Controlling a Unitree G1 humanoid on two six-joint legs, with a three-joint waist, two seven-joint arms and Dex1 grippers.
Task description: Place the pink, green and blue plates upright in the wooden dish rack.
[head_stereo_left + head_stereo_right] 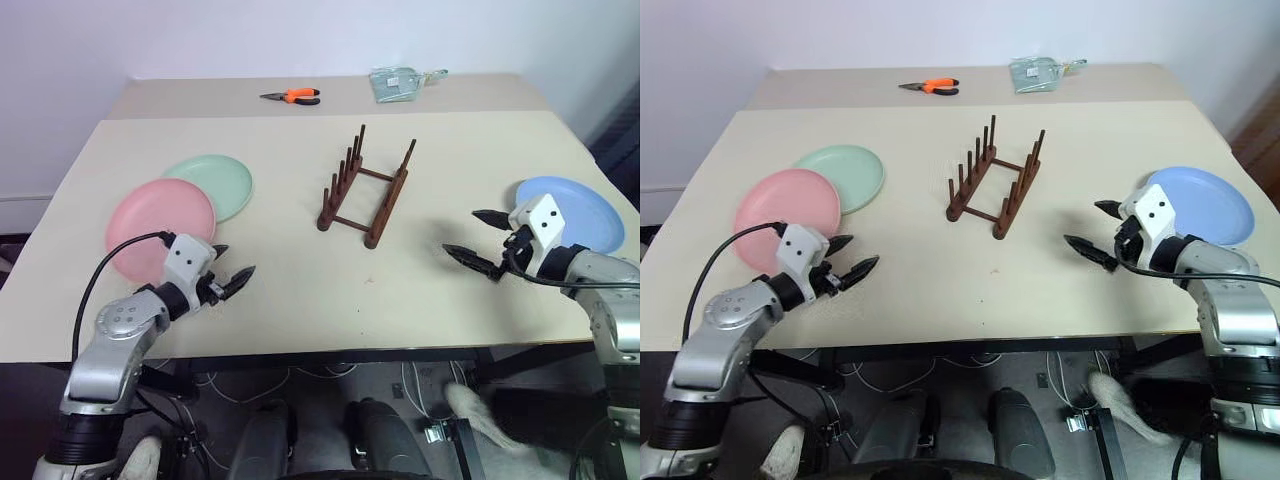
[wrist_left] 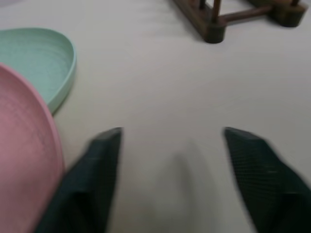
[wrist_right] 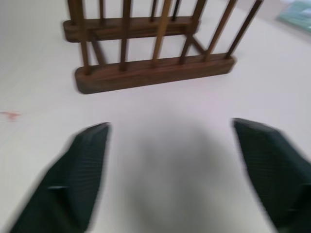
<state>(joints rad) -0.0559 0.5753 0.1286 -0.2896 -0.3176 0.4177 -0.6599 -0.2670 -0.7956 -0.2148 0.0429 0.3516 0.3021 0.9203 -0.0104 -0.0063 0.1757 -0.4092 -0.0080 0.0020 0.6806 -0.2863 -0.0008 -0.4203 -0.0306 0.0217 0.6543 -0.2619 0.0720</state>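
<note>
The dark wooden dish rack (image 1: 365, 195) stands empty near the table's middle. A pink plate (image 1: 158, 225) lies flat at the left, overlapping the rim of a mint green plate (image 1: 215, 183) behind it. At the right edge lies the blue plate (image 1: 570, 212). My left gripper (image 1: 232, 268) hovers open just right of the pink plate, its fingers (image 2: 99, 160) apart over bare table. Between the rack and the blue plate my right gripper (image 1: 470, 237) is open, pointing toward the rack (image 3: 146, 73).
The beige table (image 1: 300, 290) has its front edge just below both grippers. Orange-handled pliers (image 1: 293, 96) and a clear bag with something green (image 1: 398, 82) lie on a second table surface at the back.
</note>
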